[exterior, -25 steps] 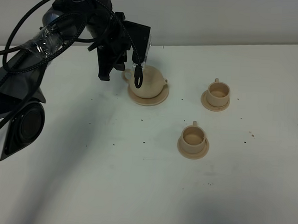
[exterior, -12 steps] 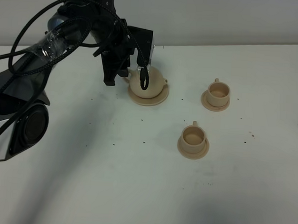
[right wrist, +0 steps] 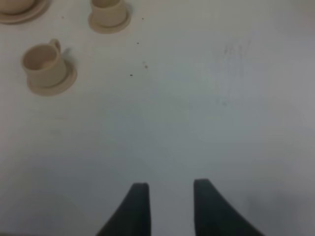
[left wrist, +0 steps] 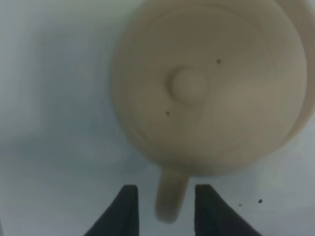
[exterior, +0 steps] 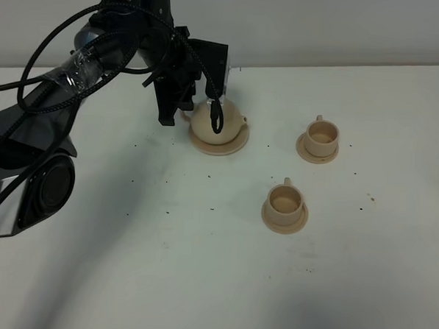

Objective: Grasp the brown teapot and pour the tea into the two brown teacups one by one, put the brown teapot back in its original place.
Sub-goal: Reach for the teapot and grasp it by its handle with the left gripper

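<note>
The brown teapot (exterior: 223, 121) sits on its wide round saucer (exterior: 231, 147) at the back of the table. My left gripper (exterior: 192, 116) is above the teapot's handle side. In the left wrist view the teapot (left wrist: 206, 83) shows from above with its knobbed lid, and its handle (left wrist: 171, 201) lies below the two fingers of my left gripper (left wrist: 167, 209), which is open. The two brown teacups (exterior: 323, 132) (exterior: 284, 200) stand upright on their small saucers to the right. My right gripper (right wrist: 170, 206) is open and empty above bare table.
The white table (exterior: 163, 265) has small dark specks. The right wrist view shows both cups (right wrist: 44, 61) (right wrist: 108, 10) and an edge of the teapot's saucer (right wrist: 19, 12) far from the right gripper. The left arm and its cables (exterior: 54, 89) reach in from the left.
My left gripper has moved right and down toward the teapot, bringing its fingers above the handle. The teapot and cups have not moved.
</note>
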You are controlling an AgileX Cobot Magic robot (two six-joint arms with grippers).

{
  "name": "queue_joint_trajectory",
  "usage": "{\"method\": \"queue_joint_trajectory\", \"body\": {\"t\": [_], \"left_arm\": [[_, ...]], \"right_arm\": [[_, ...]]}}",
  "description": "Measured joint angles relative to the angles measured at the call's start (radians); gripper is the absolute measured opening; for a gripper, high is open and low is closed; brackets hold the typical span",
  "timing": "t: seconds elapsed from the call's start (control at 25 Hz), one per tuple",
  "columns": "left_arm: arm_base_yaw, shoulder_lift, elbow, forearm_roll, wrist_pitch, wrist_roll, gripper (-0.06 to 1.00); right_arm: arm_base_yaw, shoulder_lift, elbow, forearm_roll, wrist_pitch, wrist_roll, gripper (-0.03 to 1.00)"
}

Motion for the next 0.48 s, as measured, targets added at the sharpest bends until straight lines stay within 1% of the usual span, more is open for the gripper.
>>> {"method": "queue_joint_trajectory", "body": {"t": [0.48], "left_arm": [[-0.003, 0.014, 0.000, 0.004, -0.001, 0.000, 0.30]], "right_arm": [[0.000, 0.000, 0.000, 0.000, 0.000, 0.000, 0.23]]}}
